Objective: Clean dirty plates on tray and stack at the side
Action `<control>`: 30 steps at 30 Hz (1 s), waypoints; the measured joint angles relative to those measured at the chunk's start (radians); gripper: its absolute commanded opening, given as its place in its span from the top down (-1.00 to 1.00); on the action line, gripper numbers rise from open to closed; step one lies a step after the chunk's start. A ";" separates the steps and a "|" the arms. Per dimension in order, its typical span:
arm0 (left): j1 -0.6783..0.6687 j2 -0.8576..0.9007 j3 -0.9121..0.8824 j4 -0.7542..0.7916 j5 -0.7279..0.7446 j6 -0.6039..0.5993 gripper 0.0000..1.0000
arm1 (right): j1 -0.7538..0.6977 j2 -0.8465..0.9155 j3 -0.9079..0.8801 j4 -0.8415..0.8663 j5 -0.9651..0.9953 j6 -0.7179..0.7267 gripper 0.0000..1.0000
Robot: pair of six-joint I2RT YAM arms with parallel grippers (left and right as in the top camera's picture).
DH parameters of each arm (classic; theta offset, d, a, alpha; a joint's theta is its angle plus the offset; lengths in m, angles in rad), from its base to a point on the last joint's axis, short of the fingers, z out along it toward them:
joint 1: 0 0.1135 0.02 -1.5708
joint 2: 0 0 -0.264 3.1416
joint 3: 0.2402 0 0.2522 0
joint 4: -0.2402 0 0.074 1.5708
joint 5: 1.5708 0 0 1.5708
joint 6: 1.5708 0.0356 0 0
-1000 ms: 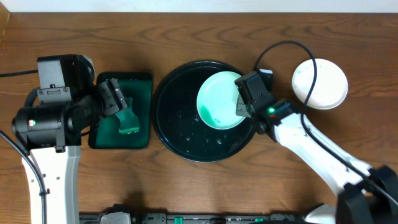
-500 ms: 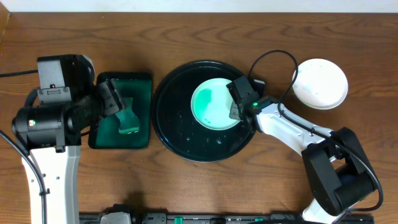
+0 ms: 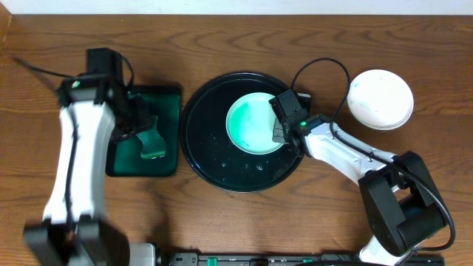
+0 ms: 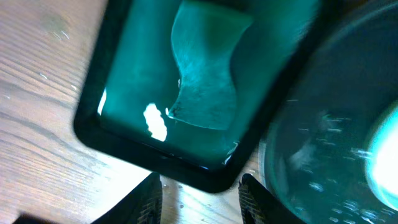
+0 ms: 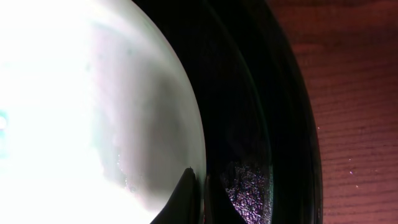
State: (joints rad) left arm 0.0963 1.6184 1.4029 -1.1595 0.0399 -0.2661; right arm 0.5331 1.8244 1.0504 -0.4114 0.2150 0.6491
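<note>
Plates sit in two spots on the wooden table [image 3: 222, 37]. One, an aqua plate [image 3: 251, 127], lies inside the black tray [image 3: 207, 157] in the middle of the overhead view, toward the tray's upper right. Its face is pale and looks greenest along the left and lower edge. The other, a white plate [image 3: 380, 100], rests on bare wood in the upper right of the frame, well apart from the black tray. It looks clean from here, and I cannot tell whether more than one is stacked there.

The right gripper [image 5: 200, 196] reaches in from the lower right and meets the aqua plate at its right edge. In the right wrist view its two fingertips are pressed close together at the bottom of the frame. The plate's rim runs down between them, so it is clamped on that rim. The glossy floor of the black tray shows small wet specks.

On the left of the overhead view a dark green tray [image 3: 168, 111] lies just beside the black tray. A green sponge [image 3: 151, 144], waisted in the middle, lies in it. The left gripper [image 4: 200, 199] hangs over this dark green tray. In the left wrist view its fingers [image 4: 149, 198] stand apart at the bottom edge, over the tray's rim and the wood, with nothing between them. The green sponge lies farther up that frame, clear of them.

A black cable [image 3: 325, 63] loops from the right arm [image 3: 347, 151] over the table, above the black tray's upper right rim.
</note>
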 measured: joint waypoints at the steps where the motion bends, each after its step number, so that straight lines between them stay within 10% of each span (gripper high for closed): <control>1: 0.000 0.052 -0.004 0.004 -0.001 0.000 0.22 | 0.000 0.000 0.000 0.000 0.000 -0.003 0.97; 14: 0.001 0.363 -0.011 0.137 -0.002 -0.002 0.04 | 0.000 0.000 0.000 -0.015 -0.010 -0.033 0.97; 18: 0.001 0.364 -0.011 0.180 0.006 0.003 0.85 | 0.000 0.000 0.000 -0.019 -0.014 -0.041 0.98; 21: 0.001 0.364 -0.011 0.187 0.006 0.017 0.85 | 0.000 0.000 0.000 -0.026 -0.018 -0.045 0.98; 30: 0.001 0.364 -0.012 0.197 0.011 0.028 0.10 | 0.000 0.000 0.000 -0.037 -0.026 -0.052 0.98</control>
State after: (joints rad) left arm 0.0971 1.9823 1.3907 -0.9627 0.0505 -0.2379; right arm 0.5331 1.8244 1.0508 -0.4484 0.1890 0.5972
